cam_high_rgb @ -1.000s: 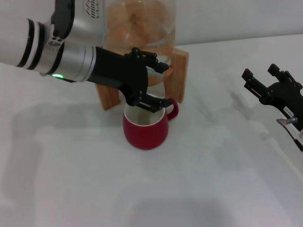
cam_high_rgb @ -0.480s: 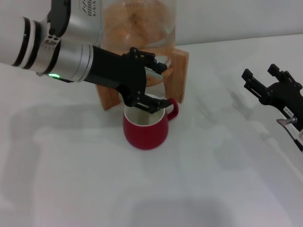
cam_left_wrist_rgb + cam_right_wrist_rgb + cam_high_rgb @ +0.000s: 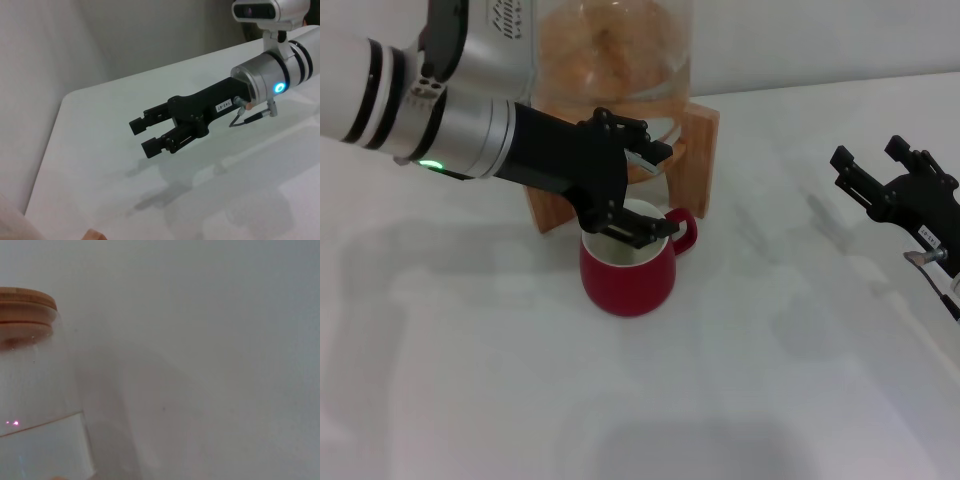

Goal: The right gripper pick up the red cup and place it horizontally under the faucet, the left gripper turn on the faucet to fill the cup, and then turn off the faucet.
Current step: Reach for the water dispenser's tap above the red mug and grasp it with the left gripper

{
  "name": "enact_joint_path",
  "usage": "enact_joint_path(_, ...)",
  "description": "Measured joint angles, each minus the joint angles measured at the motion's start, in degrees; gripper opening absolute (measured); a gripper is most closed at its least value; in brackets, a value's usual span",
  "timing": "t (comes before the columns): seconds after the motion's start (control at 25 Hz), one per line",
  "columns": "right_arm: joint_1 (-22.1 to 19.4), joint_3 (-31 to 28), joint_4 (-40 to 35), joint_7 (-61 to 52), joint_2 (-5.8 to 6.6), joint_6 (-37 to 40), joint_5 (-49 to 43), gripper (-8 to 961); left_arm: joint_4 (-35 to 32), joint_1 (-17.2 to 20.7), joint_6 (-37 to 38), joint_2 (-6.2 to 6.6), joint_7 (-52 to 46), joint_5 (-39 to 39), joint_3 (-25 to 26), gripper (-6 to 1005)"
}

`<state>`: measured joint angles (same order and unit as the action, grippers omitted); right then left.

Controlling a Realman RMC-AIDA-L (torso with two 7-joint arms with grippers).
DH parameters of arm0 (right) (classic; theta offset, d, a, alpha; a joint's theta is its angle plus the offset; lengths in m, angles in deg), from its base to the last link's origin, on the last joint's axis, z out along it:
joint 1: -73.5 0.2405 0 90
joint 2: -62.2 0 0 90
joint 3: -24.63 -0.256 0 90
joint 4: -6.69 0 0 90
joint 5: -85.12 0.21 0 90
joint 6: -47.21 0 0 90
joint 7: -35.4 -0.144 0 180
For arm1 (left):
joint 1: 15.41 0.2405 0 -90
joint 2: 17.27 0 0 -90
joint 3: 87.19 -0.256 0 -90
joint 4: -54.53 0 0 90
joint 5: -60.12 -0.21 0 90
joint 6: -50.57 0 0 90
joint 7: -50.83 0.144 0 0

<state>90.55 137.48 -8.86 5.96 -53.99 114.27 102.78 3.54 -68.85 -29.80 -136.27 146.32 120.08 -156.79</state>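
Since a second ago the left hand has drawn back a little toward the robot's left and its lower finger now dips across the mouth of the cup, where before it lay along the rim. Its fingers are spread, one above near the faucet and one over the cup's white inside; whether they press on the faucet lever cannot be told. The cup stands upright on the white bench, handle toward the robot's right, just in front of the wooden stand that carries the glass jar. The faucet is mostly hidden behind the hand. The right hand hangs well apart at the bench's right side, fingers spread and holding nothing; the left wrist view shows it the same way, above the bare bench. The right wrist view shows the jar with its wooden lid.
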Motion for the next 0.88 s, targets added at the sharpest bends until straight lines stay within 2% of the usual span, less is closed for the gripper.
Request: enact_joint_path(0.88,0.2,-0.1,0.0,0.0,0.00,-0.1,0.0,862,-2.8,0.8,-1.6,-0.02,-1.7,-1.4,0.0,818)
